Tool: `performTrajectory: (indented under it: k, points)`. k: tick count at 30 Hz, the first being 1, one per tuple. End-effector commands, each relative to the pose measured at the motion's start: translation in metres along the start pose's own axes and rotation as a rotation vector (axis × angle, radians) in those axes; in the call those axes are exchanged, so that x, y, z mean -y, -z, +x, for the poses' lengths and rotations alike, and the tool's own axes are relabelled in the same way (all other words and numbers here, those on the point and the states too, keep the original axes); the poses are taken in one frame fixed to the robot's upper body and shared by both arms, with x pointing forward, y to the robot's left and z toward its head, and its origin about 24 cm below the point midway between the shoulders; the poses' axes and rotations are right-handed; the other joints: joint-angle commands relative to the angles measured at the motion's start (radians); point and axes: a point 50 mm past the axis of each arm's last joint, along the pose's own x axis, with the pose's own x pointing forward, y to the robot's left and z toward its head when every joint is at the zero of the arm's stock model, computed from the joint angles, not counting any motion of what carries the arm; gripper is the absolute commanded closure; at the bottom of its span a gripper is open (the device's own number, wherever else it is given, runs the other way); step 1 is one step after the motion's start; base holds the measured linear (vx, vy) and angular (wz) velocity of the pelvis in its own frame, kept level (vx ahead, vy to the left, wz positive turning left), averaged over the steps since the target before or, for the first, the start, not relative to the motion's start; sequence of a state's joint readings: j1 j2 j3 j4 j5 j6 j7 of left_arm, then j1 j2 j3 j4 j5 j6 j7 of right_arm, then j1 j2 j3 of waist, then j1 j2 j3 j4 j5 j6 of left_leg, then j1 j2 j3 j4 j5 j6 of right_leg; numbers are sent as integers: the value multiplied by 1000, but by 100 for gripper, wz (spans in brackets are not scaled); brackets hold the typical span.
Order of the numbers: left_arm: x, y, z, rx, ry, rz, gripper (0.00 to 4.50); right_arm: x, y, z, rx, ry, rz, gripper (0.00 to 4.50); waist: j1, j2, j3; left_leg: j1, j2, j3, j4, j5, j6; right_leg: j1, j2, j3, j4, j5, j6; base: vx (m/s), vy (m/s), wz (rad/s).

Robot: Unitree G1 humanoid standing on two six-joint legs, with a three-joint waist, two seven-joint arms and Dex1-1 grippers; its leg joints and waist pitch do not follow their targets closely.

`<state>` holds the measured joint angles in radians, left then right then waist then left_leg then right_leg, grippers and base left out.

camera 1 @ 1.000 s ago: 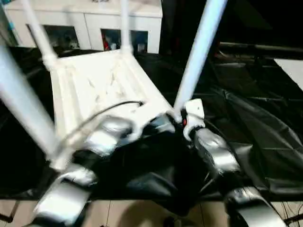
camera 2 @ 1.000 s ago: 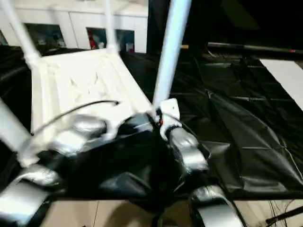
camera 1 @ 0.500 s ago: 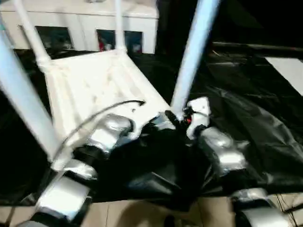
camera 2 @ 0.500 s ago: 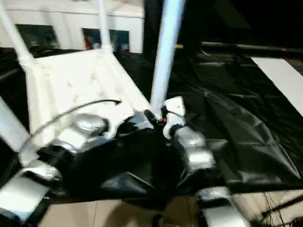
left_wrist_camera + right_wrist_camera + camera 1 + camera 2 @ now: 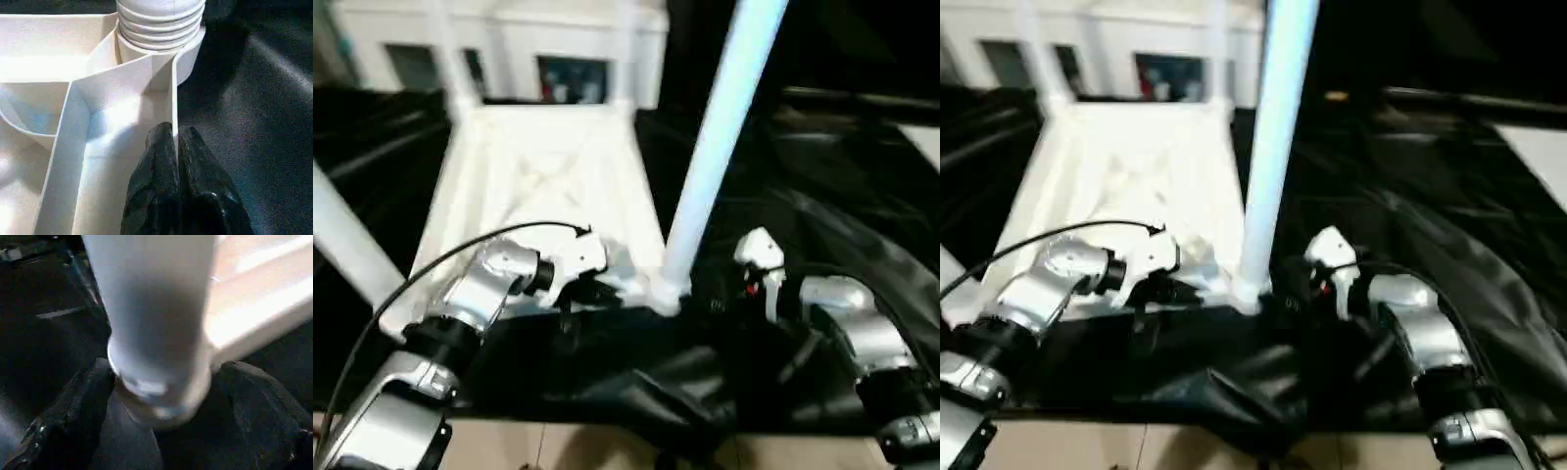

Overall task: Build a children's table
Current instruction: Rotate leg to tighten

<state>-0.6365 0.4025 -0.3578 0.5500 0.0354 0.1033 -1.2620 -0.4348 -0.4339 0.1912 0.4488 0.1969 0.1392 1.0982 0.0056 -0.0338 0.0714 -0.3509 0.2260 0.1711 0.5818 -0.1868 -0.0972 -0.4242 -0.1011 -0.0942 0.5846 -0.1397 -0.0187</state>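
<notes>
The children's table lies upside down on the black-draped work table, its ribbed white top (image 5: 538,176) facing up. Its legs stand upright; the near right leg (image 5: 715,147) rises from its corner socket (image 5: 161,29). My left gripper (image 5: 174,142) is shut on the thin rim wall of the top, right beside that socket. My right gripper (image 5: 166,367) is open around the base of the near right leg (image 5: 151,308), one black finger (image 5: 73,421) on each side. A near left leg (image 5: 347,245) slants up at the picture's left.
Wrinkled black drape (image 5: 822,196) covers the work table around and to the right of the white top. A white cabinet (image 5: 509,39) stands behind. A black cable (image 5: 460,250) arcs over my left forearm. Beige floor (image 5: 607,450) shows at the table's near edge.
The right gripper's fingers have spread apart at the leg's base and its wrist now sits further right of the leg. The left gripper keeps its hold. The camera has shifted.
</notes>
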Motion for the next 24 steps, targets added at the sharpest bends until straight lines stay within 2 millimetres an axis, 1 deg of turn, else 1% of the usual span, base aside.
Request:
performTrajectory:
  k: [1,2,4,5,6,7,8,10,11,12,14,15,16,17,18,21,22,24]
  points:
    - [6,-4,8,18,51,12,450,3,-6,2,12,8,-14,71,3,-14,-80,-5,3,19,-56,-140,107,58,-29,47,-45,-191,-251,0,0,0]
    - [6,-4,8,18,48,13,450,3,-7,3,17,5,-13,71,6,-16,-83,-8,0,19,-53,-120,113,63,-29,49,-38,-160,-258,0,0,0]
    - [6,-4,8,20,50,12,450,0,-9,4,20,-24,-15,71,11,-16,-86,-11,-1,19,-49,-92,125,65,-28,51,-30,-116,-266,0,0,0]
    - [7,-4,8,18,51,11,450,-1,-9,5,17,-31,-16,71,12,-17,-85,-13,-1,20,-48,-86,128,66,-28,51,-29,-109,-266,0,0,0]
    - [7,-3,8,16,50,11,450,-1,-9,6,14,-36,-18,71,12,-17,-80,-15,-2,20,-50,-102,128,64,-27,50,-35,-138,-258,0,0,0]
    - [7,-3,7,16,53,12,450,-2,-8,5,12,-42,-16,71,13,-17,-79,-16,-3,20,-50,-132,115,65,-28,49,-42,-204,-238,0,0,0]
    - [8,-3,7,17,54,11,450,-2,-9,6,15,-44,-10,71,15,-15,-77,-14,-2,19,-51,-152,100,62,-30,50,-47,-251,-223,0,0,0]
    - [8,-2,6,17,55,10,450,-2,-9,6,18,-47,-4,71,16,-15,-76,-13,-1,18,-52,-166,83,60,-28,51,-50,-286,-204,0,0,0]
    - [8,-2,5,14,54,9,450,-2,-8,7,19,-55,6,71,17,-15,-77,-12,-1,18,-52,-165,80,59,-27,53,-50,-286,-202,0,0,0]
    - [8,-2,5,13,54,8,450,-2,-8,7,18,-58,7,87,18,-16,-77,-12,-1,18,-52,-157,77,59,-24,55,-48,-274,-202,0,0,0]
    - [8,-1,5,10,52,9,450,-2,-9,8,21,-54,12,106,18,-16,-77,-14,-3,18,-52,-145,78,59,-20,61,-44,-246,-207,0,0,0]
    - [8,-1,4,10,50,8,450,-1,-9,9,31,-53,23,109,18,-17,-78,-15,-4,18,-51,-142,80,61,-20,61,-42,-240,-207,0,0,0]
    - [8,-1,4,9,49,8,450,-1,-9,9,36,-53,28,125,18,-15,-78,-15,-4,18,-51,-143,80,60,-20,61,-43,-241,-208,0,0,0]
    - [8,-1,4,9,50,8,450,-1,-10,10,39,-53,30,125,17,-14,-77,-14,-5,18,-51,-147,80,59,-20,61,-44,-243,-207,0,0,0]
    - [8,-1,4,8,51,8,450,-1,-10,10,39,-53,30,143,17,-15,-77,-14,-4,18,-51,-149,80,59,-20,61,-44,-244,-208,0,0,0]
    - [8,0,4,2,55,6,450,-2,-10,11,45,-58,34,153,17,-14,-77,-15,-5,18,-51,-149,78,60,-20,61,-44,-245,-207,0,0,0]
    - [8,0,3,0,56,6,450,-2,-10,11,46,-58,35,167,17,-14,-78,-15,-5,18,-50,-149,77,61,-20,61,-44,-245,-207,0,0,0]
    - [8,0,4,-2,59,6,450,-3,-9,11,50,-61,40,170,18,-14,-78,-16,-6,18,-50,-144,77,61,-20,61,-43,-239,-207,0,0,0]
